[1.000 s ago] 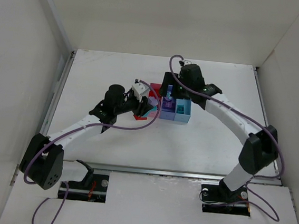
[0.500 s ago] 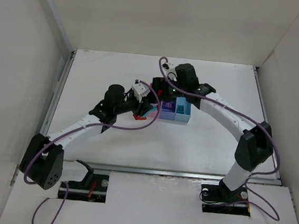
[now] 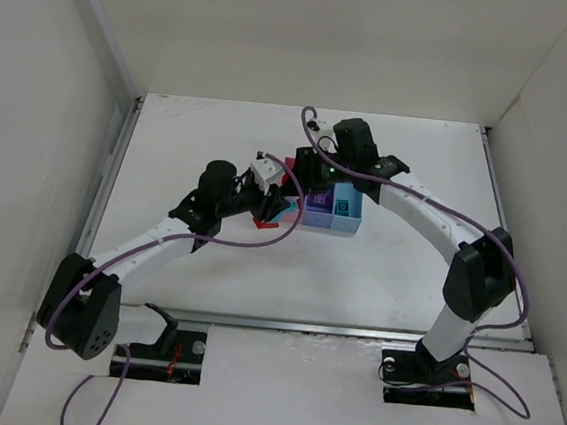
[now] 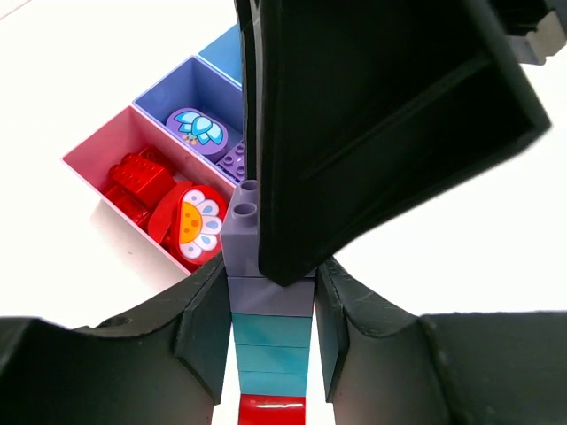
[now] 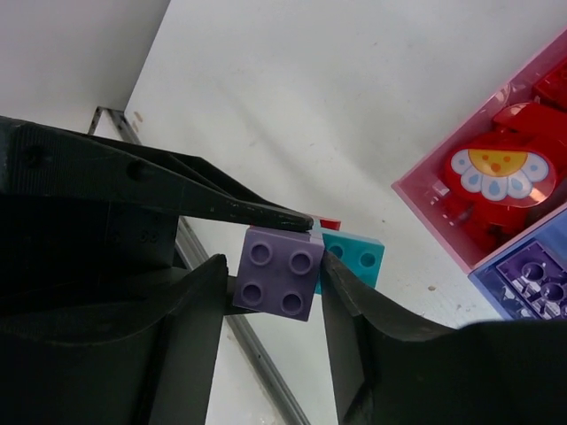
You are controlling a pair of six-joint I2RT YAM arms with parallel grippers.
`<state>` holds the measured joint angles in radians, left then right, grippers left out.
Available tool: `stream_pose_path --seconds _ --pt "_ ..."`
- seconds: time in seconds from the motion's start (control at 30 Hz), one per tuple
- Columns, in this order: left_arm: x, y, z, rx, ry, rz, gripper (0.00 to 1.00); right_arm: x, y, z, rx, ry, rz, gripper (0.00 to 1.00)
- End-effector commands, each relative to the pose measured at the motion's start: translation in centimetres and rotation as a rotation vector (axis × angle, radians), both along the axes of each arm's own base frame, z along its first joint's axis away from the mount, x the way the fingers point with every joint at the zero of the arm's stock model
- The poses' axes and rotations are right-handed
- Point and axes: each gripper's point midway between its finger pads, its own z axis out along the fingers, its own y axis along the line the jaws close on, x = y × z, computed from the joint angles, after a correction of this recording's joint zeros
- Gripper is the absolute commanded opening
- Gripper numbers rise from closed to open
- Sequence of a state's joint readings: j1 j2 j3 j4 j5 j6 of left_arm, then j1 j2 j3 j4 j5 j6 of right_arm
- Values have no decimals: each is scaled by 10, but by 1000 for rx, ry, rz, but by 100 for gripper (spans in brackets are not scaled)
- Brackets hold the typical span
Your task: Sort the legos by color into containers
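My left gripper (image 4: 270, 332) is shut on a stack of legos (image 4: 270, 328): a purple brick (image 4: 266, 297) at the far end, teal (image 4: 270, 350) in the middle, red (image 4: 270, 409) nearest the wrist. It holds the stack just left of the containers (image 3: 318, 208). My right gripper (image 5: 273, 292) straddles the purple brick (image 5: 276, 273) at the stack's end. One finger (image 5: 354, 336) touches the brick; a narrow gap shows beside the other. The pink bin (image 4: 97, 150) holds red legos, among them a flower piece (image 4: 190, 221). The purple-blue bin (image 4: 177, 84) holds purple pieces.
The light blue bin (image 3: 346, 209) is the rightmost of the three and holds a teal piece. A metal rail (image 3: 118, 156) runs along the table's left edge, with white walls on three sides. Both arms meet over the table's middle.
My right gripper has moved left from above the bins to the stack's end, and its jaws have narrowed around the purple brick. The left arm has stayed still.
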<state>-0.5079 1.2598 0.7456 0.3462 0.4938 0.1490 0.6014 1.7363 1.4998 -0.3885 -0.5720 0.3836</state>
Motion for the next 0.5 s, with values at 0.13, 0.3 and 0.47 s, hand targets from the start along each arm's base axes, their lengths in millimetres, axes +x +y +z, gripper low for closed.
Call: stream_pose_path --seconds 0.13,0.3,0.47 --pt "11 2 26 -27 -94 27 0 -15 12 24 86 -11 119 17" --pt "10 3 24 -17 -93 25 0 2 -13 25 68 -14 7 0" --pt "6 5 13 1 -60 25 0 50 -68 31 85 -14 -332 0"
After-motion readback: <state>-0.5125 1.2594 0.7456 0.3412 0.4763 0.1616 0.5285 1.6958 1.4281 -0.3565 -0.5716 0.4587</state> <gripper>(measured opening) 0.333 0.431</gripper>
